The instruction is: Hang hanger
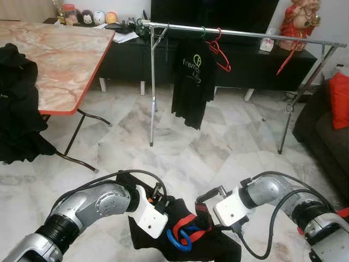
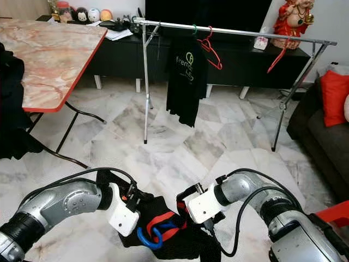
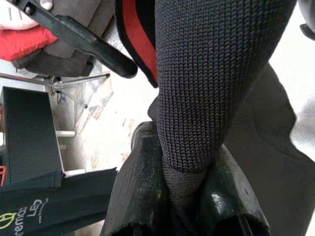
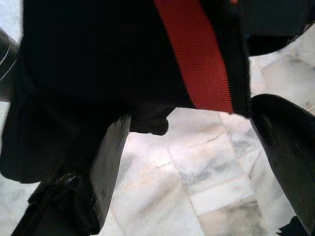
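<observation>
The left gripper (image 3: 189, 196) is clamped on a fold of a black garment (image 1: 210, 245), its two black fingers (image 3: 142, 196) pressed together with the knit cloth pinched between them, as the left wrist view shows up close. The right gripper (image 4: 192, 162) stands wide open, one finger on each side of a stretch of marble floor (image 1: 218, 142), with the garment and its red trim (image 4: 197, 54) hanging just above the gap and nothing held between the fingers. In the head views both silver arms meet low in front of the robot, the garment bunched between the two wrists, and a blue hanger (image 1: 180, 239) lies in the cloth beside the red trim, between the two grippers; how the hanger sits inside the garment cannot be made out. Well ahead across the floor stands a metal clothes rail (image 1: 240, 34) on slanted legs. From the rail's left part hangs a black T-shirt (image 1: 192, 82) with a pale printed logo, and just beside it a bare red hanger (image 1: 219, 53); another red hanger (image 1: 288, 59) hangs near the rail's right end. Behind the rail runs a low black cabinet (image 1: 256, 65) with a red figurine (image 1: 299, 16) on top. A marble-patterned folding table (image 1: 54, 60) with a red edge stands at the left, dark clothing (image 1: 16, 109) draped over its near left edge. A dark sofa with a red cushion (image 1: 339, 98) sits at the right.
</observation>
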Available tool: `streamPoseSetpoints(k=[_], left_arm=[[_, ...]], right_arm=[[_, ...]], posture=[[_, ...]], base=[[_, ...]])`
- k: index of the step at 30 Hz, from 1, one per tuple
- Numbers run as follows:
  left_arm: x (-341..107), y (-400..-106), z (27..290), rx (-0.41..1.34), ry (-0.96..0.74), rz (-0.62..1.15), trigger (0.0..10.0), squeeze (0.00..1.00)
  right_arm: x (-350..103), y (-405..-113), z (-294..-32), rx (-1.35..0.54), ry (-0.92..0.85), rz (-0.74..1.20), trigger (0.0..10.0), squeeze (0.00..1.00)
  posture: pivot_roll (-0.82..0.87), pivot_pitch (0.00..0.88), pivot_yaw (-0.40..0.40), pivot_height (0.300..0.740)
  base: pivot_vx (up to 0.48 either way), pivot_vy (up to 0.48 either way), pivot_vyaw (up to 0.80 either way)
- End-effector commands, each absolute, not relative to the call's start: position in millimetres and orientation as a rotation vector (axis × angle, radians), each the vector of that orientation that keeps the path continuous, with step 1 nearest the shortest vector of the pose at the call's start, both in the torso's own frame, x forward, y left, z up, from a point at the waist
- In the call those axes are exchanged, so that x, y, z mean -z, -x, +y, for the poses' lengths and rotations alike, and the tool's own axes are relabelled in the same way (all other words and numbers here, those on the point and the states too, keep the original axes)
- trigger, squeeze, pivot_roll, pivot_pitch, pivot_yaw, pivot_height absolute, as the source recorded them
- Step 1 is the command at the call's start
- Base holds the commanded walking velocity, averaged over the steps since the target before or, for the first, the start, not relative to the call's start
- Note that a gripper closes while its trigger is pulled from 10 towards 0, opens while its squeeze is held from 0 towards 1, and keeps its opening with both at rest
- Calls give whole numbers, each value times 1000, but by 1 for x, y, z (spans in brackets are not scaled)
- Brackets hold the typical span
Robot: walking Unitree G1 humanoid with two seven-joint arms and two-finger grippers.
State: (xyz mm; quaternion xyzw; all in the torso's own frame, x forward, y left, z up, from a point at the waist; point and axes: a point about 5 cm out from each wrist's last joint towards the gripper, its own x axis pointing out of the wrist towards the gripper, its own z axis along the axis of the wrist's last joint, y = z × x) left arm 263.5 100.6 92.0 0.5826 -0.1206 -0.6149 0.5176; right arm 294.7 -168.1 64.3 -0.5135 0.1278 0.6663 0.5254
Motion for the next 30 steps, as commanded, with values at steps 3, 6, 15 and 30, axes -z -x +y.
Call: streamPoseSetpoints(k=[3,6,15,30], left_arm=[[-101,-262,91,1476,-1384,-373,10000,0],[-101,-263,90,1473,-1388,-374,10000,0],[-101,-264,91,1471,-1393,-370,10000,0],[-99,-263,91,1479,-1400,-361,10000,0]], right_arm=[[-69,-299,-172,-1569,1266,294,4902,0],[-72,-302,-172,-1546,1288,264,10000,0],[-85,-308,-166,-1526,1325,145,10000,0],[-82,-296,-161,-1754,1387,135,10000,0]], posture=[[1,0,-132,740],[1,0,-131,740],[-2,0,-130,740],[7,0,-136,740]], base=[[0,0,0],[0,0,0],[0,0,0],[0,0,0]])
